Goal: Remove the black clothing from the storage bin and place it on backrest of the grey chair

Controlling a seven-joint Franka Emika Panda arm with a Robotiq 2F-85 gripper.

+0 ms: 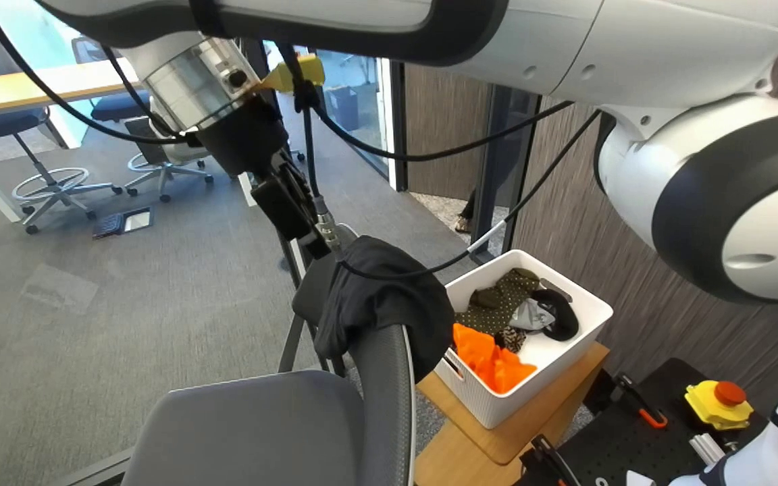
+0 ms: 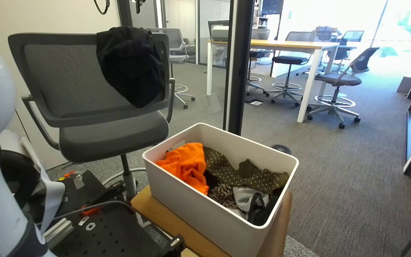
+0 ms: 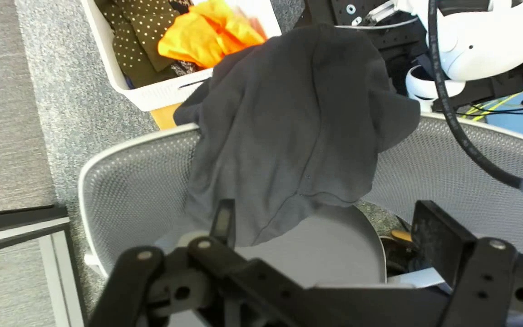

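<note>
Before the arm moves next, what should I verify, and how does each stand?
1. Black clothing over the grey chair's backrest: ok, draped across its top edge.
2. Gripper open: ok, fingers spread apart.
3. Fingers clear of the clothing: cannot tell; one overlaps it in the wrist view.
4. Cable clear of the clothing: cannot tell; it passes in front in an exterior view.
5. Orange cloth inside the storage bin: ok.

Clothing (image 1: 385, 304): plain black; charcoal in the wrist view
Chair (image 2: 70, 80): grey seat, grey mesh back
Bin (image 2: 198, 212): white
Plain cloth (image 2: 186, 164): bright orange
Spotted cloth (image 2: 243, 173): olive, pale dots
Printed cloth (image 2: 223, 194): black and tan blotches
Gripper (image 3: 329, 229): black
Arm (image 1: 544, 44): white, dark bands
Button (image 1: 730, 393): red, on a yellow box (image 1: 705, 403)
Table (image 2: 287, 44): yellow-tan top; white leg at its near corner
</note>
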